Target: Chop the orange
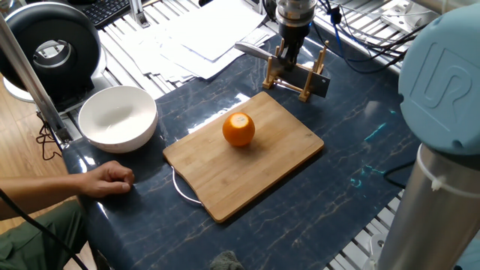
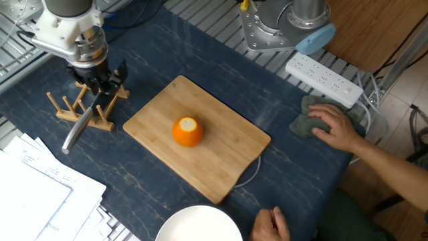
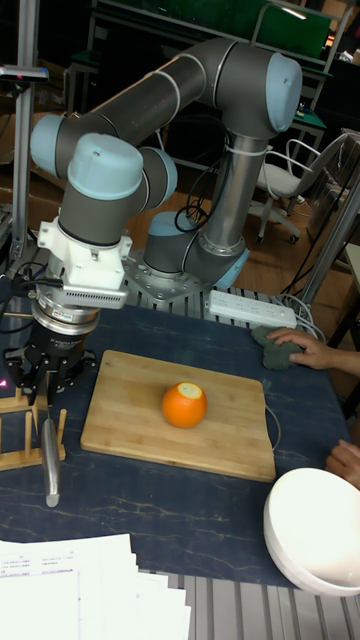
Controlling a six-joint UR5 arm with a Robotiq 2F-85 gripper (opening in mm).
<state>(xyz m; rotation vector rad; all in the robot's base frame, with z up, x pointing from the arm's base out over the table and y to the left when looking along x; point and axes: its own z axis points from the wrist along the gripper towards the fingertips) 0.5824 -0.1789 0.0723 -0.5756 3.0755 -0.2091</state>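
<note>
The orange stands whole, pale cut top up, in the middle of a bamboo cutting board. A knife lies across a small wooden rack beside the board, its handle sticking out. My gripper hangs over the rack, apart from the orange. Its dark fingers are spread on either side of the knife's blade, open.
A white bowl sits off one end of the board. A person's hands rest on the table, one on a grey cloth. A power strip and loose papers lie at the edges.
</note>
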